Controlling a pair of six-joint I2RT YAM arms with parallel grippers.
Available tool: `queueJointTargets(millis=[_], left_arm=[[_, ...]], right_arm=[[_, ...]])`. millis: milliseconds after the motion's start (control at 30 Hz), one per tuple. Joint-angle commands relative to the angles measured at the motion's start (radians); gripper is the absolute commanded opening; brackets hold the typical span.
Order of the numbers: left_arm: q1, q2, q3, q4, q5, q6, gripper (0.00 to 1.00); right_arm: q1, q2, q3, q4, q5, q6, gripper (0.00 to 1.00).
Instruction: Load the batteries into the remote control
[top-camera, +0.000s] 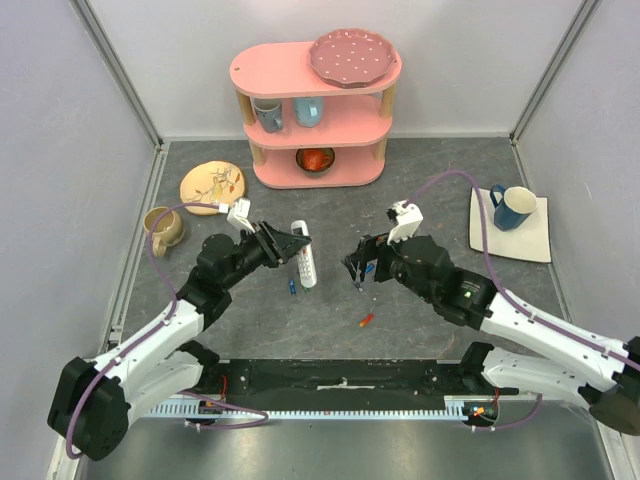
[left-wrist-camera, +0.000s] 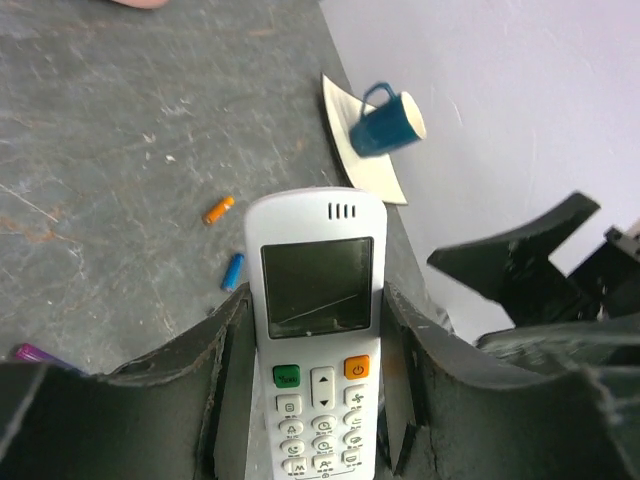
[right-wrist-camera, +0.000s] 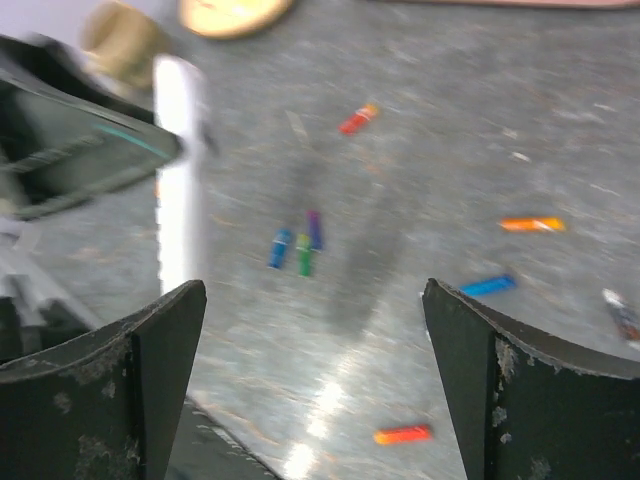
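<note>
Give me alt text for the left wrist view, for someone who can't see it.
The left tool grips a white remote by its sides, screen and buttons facing the camera. Beyond it on the table lie an orange battery, a blue battery and, at the left edge, a purple battery; a blue mug sits on a cream mat farther off.

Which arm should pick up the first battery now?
Right. The right gripper is open and empty, hovering above the loose batteries. The left gripper is occupied, shut on the remote control.
</note>
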Motion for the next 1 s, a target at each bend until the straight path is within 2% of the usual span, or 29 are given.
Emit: queueJointTargets(millis=[0, 33, 167, 200, 233, 300, 400, 500, 700, 967], left_arm=[[0.095, -0.085, -0.088, 0.280, 0.289, -0.083, 0.02], [0.110, -0.095, -0.116, 0.420, 0.308, -0.111, 0.02], [0.171, -0.052, -0.191, 0.712, 0.421, -0.258, 0.02], [0.173, -0.021, -0.196, 0.778, 0.443, -0.321, 0.02], [0.175, 0.037, -0.199, 0.929, 0.461, -0.357, 0.02], [0.176, 0.104, -0.200, 1.070, 0.500, -0.467, 0.02], [0.176, 0.218, -0.191, 1.297, 0.530, -0.577, 0.02], [0.175, 0.235, -0.176, 1.308, 0.557, -0.578, 0.02], [0.176, 0.221, -0.166, 1.308, 0.554, -0.573, 0.02], [0.173, 0.218, -0.151, 1.301, 0.552, -0.558, 0.02]], right_arm=[[-0.054, -0.120, -0.099, 0.340, -0.260, 0.091, 0.97], [-0.074, -0.126, -0.116, 0.374, -0.302, 0.113, 0.98], [-0.162, -0.095, -0.205, 0.572, -0.518, 0.248, 0.97], [-0.168, -0.091, -0.249, 0.671, -0.570, 0.298, 0.97], [-0.171, -0.077, -0.265, 0.711, -0.586, 0.321, 0.97], [-0.173, -0.063, -0.299, 0.817, -0.615, 0.361, 0.97], [-0.173, -0.037, -0.310, 0.890, -0.661, 0.372, 0.98], [-0.171, -0.022, -0.284, 0.864, -0.699, 0.334, 0.98], [-0.167, 0.044, -0.285, 0.963, -0.779, 0.362, 0.98], [-0.111, 0.138, -0.239, 0.956, -0.750, 0.329, 0.97]])
